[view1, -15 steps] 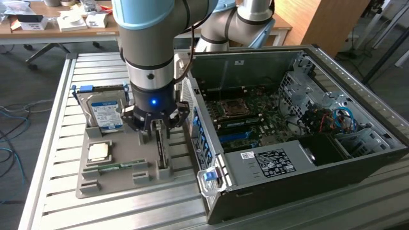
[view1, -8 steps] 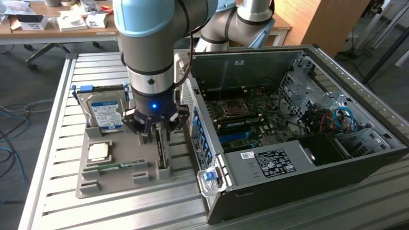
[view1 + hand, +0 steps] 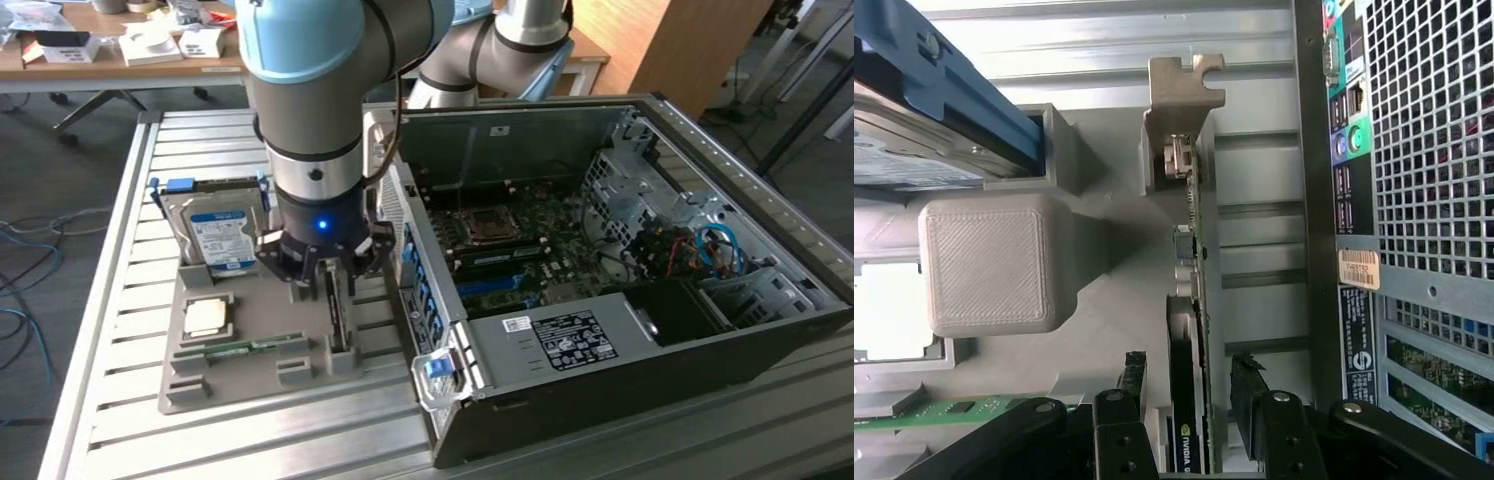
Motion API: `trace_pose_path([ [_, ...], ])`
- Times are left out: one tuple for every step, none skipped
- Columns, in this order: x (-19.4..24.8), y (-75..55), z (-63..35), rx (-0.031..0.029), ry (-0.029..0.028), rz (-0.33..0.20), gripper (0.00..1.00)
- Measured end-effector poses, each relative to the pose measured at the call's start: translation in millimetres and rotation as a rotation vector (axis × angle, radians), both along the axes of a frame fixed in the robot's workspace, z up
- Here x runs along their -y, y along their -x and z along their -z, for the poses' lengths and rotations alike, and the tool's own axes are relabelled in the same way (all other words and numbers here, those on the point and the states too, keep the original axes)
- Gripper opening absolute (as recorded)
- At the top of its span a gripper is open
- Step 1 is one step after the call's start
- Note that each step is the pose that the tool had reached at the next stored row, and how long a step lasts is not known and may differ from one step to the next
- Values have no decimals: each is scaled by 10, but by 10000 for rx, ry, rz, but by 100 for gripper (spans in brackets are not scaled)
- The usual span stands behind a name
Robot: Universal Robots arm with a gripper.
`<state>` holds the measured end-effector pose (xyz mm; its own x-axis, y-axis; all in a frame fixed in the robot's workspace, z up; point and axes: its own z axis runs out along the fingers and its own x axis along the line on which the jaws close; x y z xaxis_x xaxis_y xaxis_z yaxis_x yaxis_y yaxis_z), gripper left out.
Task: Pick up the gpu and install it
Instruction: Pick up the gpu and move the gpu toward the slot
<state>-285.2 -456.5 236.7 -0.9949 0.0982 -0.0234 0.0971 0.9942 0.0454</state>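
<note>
On the slatted table (image 3: pixel 134 440) a grey tray (image 3: pixel 200 385) sat just beside an open PC case (image 3: pixel 601 340), on the exterior view's left of it. Close to the tray's near edge lay a memory stick (image 3: pixel 247 346), with a CPU (image 3: pixel 207 317) just behind it. The gpu (image 3: pixel 338 320) stood on edge in a slot along the tray's edge nearest the case, its length running from near to far. The end effector (image 3: pixel 327 282) hung straight down over the card's far half. In the wrist view its fingers (image 3: pixel 1136 385) were spread open, one on each side of the card. A gap showed between each finger and the board, so nothing was gripped. At the tray's far edge a hard drive (image 3: pixel 220 240) stood propped upright. The case's motherboard was exposed.
</note>
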Motion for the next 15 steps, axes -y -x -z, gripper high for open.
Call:
trace_pose_path([
  [0,0,13,-1,1,0,47],
  [0,0,24,-2,1,0,47],
  [0,0,34,-2,1,0,47],
  [0,0,43,-2,1,0,47],
  [0,0,51,-2,1,0,47],
  [0,1,51,-3,2,1,47],
  [1,1,51,-3,3,0,47],
  [1,1,51,-3,2,0,47],
  [1,1,51,-3,3,0,47],
  [0,0,51,-3,2,0,47],
  [0,0,51,-2,2,0,47],
  [0,0,51,-2,2,0,47],
  [0,0,51,-2,2,0,47],
  [0,0,51,-2,2,0,47],
  [0,0,51,-2,2,0,47],
])
